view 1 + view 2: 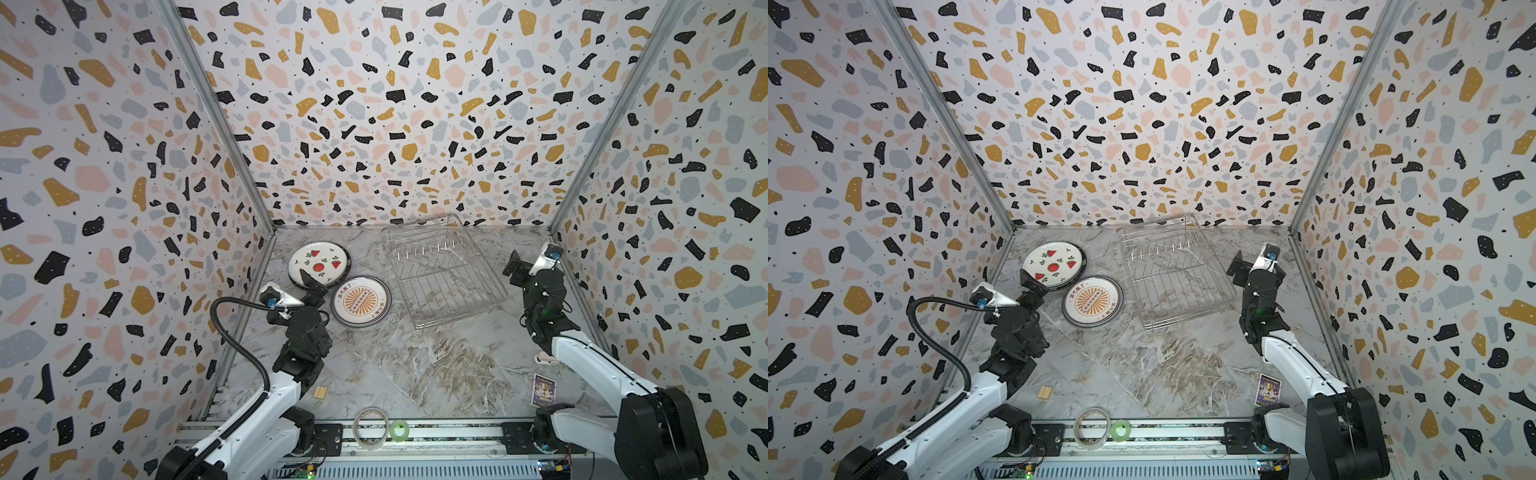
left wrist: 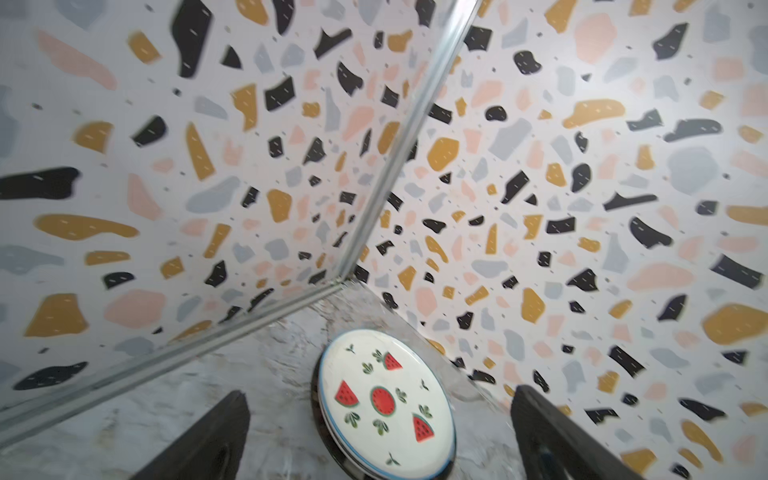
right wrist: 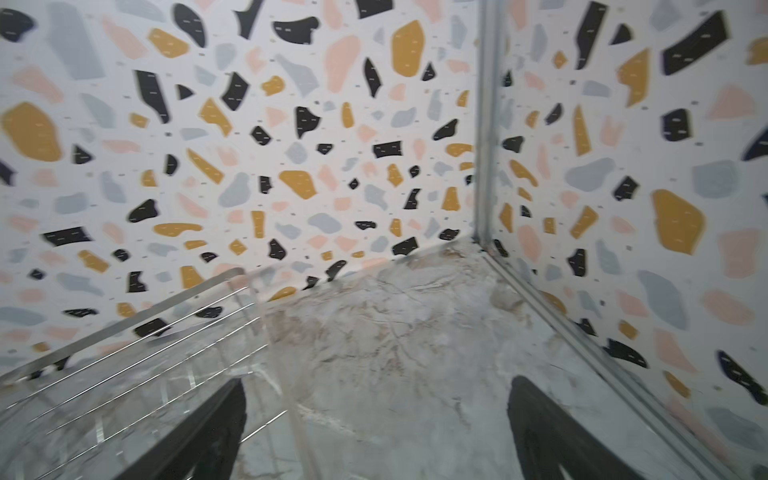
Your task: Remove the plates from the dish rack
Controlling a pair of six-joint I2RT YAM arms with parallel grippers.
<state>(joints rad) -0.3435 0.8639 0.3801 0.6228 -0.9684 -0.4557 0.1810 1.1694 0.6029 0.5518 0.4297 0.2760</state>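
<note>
Rack [image 1: 442, 274]: no plate stands among its prongs [image 1: 424, 251] in both top views; the wires are bare.
Plates: two piles lie flat on the tabletop [image 1: 415, 365], left of the rack. The watermelon plate [image 1: 318, 262] tops the pile farther from the rack, and the sunburst plate [image 1: 360, 301] tops the pile just beside it.
Left claw [image 1: 314, 289]: wide, holding nothing, at the edge of the watermelon plate.
Right claw [image 1: 514, 269]: wide, empty, just right of the rack.
Progress: unloading appears complete; nothing seems left to lift out.
Count: the number of plates under the top ones cannot be told.
</note>
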